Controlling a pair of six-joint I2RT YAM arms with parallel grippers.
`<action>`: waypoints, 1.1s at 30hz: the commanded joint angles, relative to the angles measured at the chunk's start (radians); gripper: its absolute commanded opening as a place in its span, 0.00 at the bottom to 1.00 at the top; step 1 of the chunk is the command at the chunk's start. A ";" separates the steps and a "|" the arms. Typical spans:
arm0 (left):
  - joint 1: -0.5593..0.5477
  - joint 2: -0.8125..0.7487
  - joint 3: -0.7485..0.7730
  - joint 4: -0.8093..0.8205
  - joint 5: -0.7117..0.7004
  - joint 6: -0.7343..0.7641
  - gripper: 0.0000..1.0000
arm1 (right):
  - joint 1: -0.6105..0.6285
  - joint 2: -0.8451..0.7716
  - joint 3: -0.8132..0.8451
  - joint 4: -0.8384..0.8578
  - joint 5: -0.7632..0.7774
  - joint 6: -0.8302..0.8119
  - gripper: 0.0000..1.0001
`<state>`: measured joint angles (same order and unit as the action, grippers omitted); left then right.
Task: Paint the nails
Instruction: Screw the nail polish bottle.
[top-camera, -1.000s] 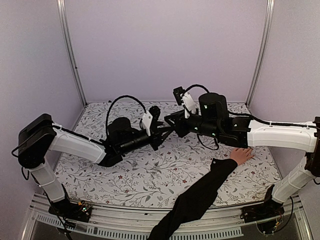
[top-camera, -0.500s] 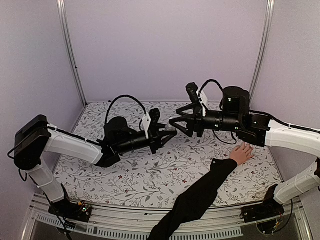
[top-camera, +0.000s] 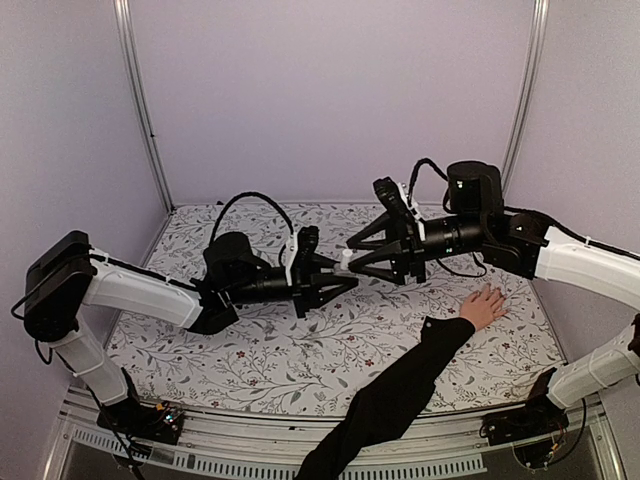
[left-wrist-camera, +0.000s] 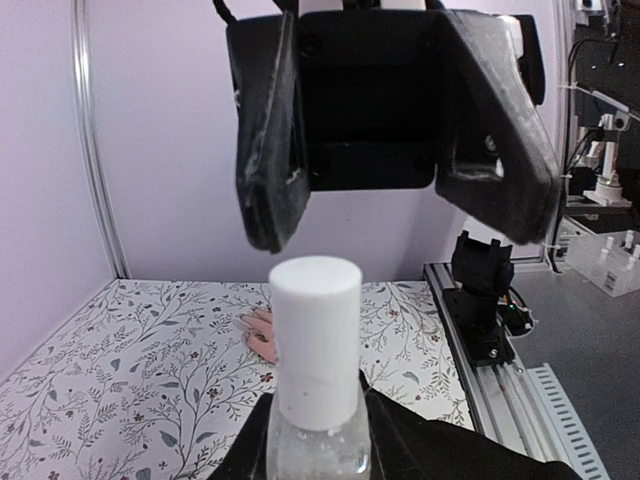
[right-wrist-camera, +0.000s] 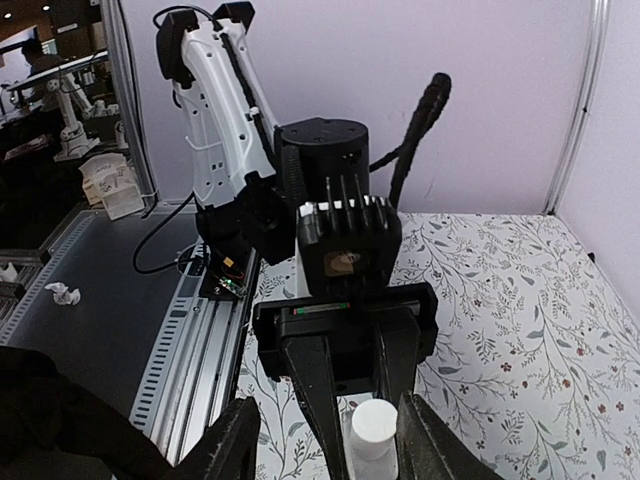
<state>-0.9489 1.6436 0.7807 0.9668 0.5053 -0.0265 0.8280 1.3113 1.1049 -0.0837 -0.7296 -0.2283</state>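
The left claw (top-camera: 335, 280) is clamping a small clear bottle (left-wrist-camera: 318, 445) with a white cap (left-wrist-camera: 316, 340). The right claw (top-camera: 352, 258) is gaping apart, closely facing that cap. The hand (top-camera: 485, 306) is lying flat on the floral tabletop (top-camera: 300, 350) at the right, its nails (top-camera: 498, 293) too small to discern.

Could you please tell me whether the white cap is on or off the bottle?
On. The white cap sits on the neck of the bottle; the right gripper has its jaws open near it.
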 joint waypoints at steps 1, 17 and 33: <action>-0.008 -0.028 -0.004 0.032 0.090 -0.007 0.00 | -0.006 0.040 0.055 -0.043 -0.110 -0.052 0.46; -0.009 -0.031 -0.001 0.026 0.089 -0.012 0.00 | -0.006 0.108 0.101 -0.069 -0.135 -0.074 0.07; -0.001 -0.005 0.029 -0.019 -0.214 0.014 0.00 | 0.012 0.132 0.106 -0.015 0.144 0.079 0.00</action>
<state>-0.9524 1.6432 0.7807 0.9466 0.4274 -0.0372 0.8223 1.4261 1.1919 -0.1261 -0.6949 -0.2256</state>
